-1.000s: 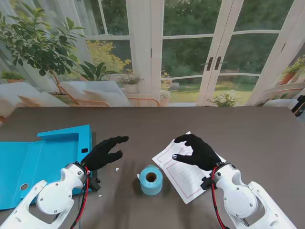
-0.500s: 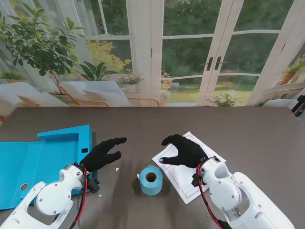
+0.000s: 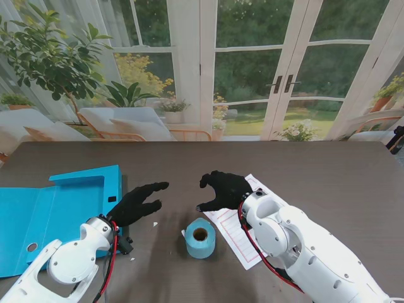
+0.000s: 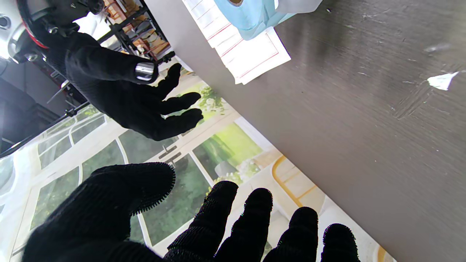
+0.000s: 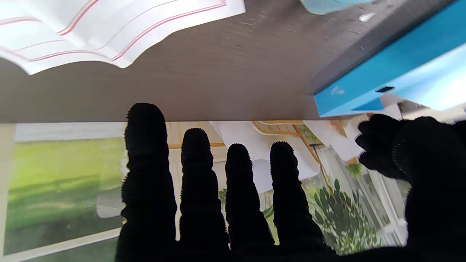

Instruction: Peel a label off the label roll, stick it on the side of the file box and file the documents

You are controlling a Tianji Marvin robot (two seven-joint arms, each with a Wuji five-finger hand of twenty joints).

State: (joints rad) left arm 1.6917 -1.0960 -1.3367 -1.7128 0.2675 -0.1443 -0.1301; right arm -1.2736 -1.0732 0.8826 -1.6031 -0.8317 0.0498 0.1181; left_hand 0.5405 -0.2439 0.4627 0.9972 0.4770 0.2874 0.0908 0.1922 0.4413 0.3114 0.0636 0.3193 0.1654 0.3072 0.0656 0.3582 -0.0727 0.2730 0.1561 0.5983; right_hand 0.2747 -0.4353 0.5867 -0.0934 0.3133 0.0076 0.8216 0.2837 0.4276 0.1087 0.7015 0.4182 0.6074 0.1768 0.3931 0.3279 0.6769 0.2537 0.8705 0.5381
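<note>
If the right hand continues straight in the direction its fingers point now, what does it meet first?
Probably the left hand. The right hand points leftward across bare table, farther from me than the label roll. Heights are unclear, so it might pass over.

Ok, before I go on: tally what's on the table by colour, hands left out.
Blue: 2, the file box lying open on the left and the label roll standing on end near me.
White: 1, the red-lined document on the right, partly under the right arm.
Total: 3, not counting a tiny white scrap beside the left hand.
</note>
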